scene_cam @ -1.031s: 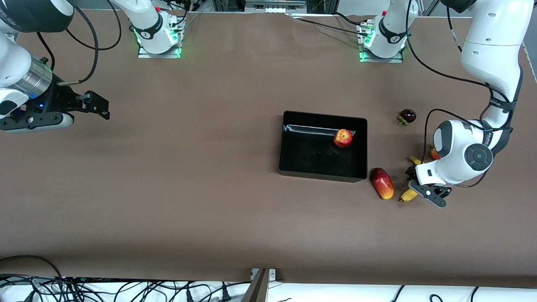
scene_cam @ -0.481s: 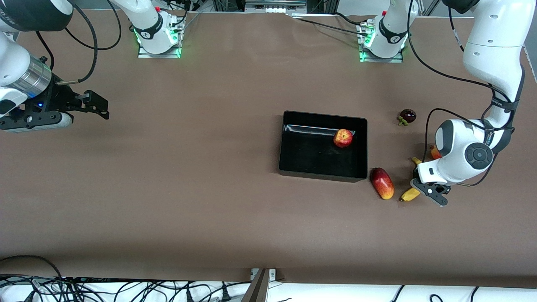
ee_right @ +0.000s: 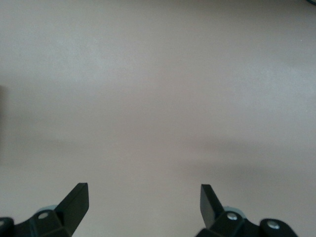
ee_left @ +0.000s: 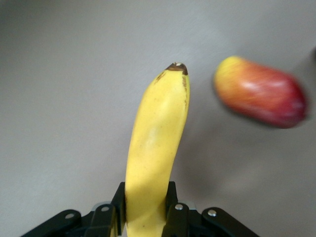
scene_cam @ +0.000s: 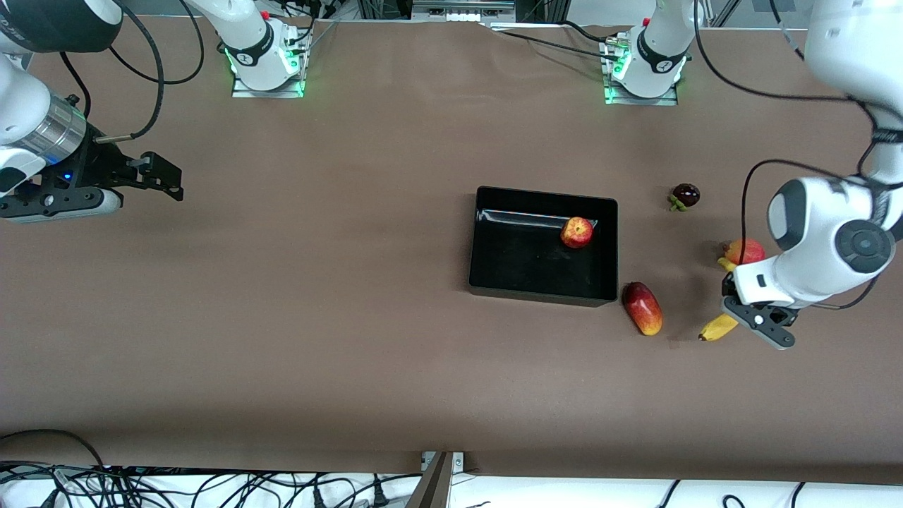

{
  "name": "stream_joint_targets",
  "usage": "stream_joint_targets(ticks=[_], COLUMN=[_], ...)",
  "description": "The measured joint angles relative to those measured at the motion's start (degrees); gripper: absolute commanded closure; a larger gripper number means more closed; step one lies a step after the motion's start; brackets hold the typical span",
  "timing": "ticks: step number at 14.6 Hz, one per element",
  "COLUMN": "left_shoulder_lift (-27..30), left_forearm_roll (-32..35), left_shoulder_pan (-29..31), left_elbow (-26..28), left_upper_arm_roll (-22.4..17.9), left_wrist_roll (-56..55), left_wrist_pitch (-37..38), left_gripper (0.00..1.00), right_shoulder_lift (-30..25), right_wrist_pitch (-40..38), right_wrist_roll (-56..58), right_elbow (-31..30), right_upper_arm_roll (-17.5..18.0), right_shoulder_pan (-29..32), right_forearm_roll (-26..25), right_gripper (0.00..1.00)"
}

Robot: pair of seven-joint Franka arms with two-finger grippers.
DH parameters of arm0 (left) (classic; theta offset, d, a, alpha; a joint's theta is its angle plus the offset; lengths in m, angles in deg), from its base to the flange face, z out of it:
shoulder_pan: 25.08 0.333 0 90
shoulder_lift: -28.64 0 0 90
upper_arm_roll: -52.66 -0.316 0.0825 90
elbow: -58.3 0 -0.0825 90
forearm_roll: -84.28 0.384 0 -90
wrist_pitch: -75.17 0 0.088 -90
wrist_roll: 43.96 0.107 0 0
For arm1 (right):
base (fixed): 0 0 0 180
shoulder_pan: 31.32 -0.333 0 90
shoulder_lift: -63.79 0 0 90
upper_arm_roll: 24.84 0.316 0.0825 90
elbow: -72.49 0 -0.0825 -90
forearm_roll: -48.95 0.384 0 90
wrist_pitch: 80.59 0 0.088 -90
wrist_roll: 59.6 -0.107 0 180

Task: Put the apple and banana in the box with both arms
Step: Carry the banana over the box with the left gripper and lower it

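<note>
Between the closed fingers of the left gripper sits the banana, clamped around its middle, its dark tip pointing away; the front view shows it lifted over the table at the left arm's end. Just beside it on the table lies an oblong red-and-yellow fruit, itself close against the box's corner. A round red-orange fruit rests by the wrist, and a dark fruit lies farther from the front camera.

The apple already lies in the box, so the banana's carry looks like the step in hand. The next move probably calls for raising the banana above the box's low wall and the oblong fruit, then lowering it onto the bare black floor, which has ample room on the side away from the apple.

The right gripper waits with its fingers spread wide over bare table toward the right arm's end, holding nothing.
</note>
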Motion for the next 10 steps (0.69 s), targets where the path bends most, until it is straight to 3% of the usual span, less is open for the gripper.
stream_joint_targets(ticks=[4,7,10], left_shoulder_lift=[1.43,0.81,-0.91], left_forearm_roll=[-4.86,-6.15,-6.15], left_shoulder_pan=[-2.69,-3.74,-5.90], left_elbow=[-4.41,-4.26,-3.82], left_upper_arm_roll=[6.35,13.72,18.31], left_wrist_roll=[-17.01,-35.45,-49.23], left_wrist_pitch=[11.73,12.68,12.41], left_gripper=[1.00,1.00,1.00], right_shoulder_lift=[0.00,0.00,0.00], right_wrist_pitch=[0.00,0.00,0.00], right_wrist_roll=[0.00,0.00,0.00], right_elbow=[0.00,0.01,0.01], right_upper_arm_roll=[0.00,0.00,0.00], right_shoulder_pan=[0.01,0.03,0.04], right_forearm_roll=[0.00,0.00,0.00], right_gripper=[0.00,0.00,0.00])
